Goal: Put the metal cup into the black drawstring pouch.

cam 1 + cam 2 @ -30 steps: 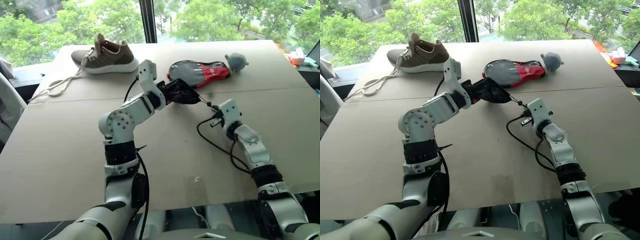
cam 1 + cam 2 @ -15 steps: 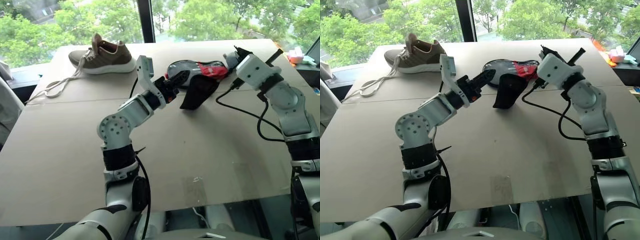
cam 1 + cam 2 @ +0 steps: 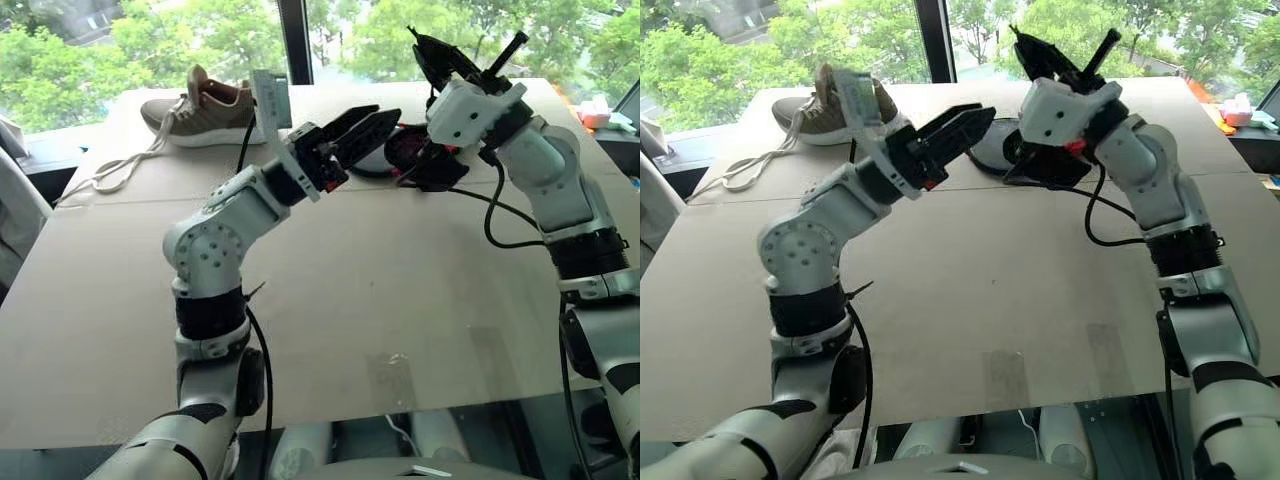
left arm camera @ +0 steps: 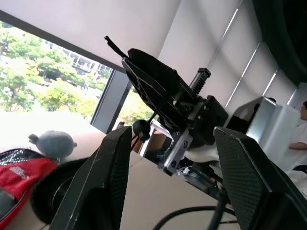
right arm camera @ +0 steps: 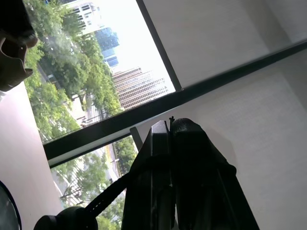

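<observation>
Right hand pinches the pouch cord; left hand spread, empty.

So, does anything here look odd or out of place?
The black pouch hangs in the air by its thin cord, pinched in the shut right gripper, instead of lying on the table. A shoe's laces also sprawl loose.

The right gripper rose from the table, its fingers pinched on the cord, lifting the black drawstring pouch clear. The left gripper released the pouch, opened, and rose slightly.
</observation>
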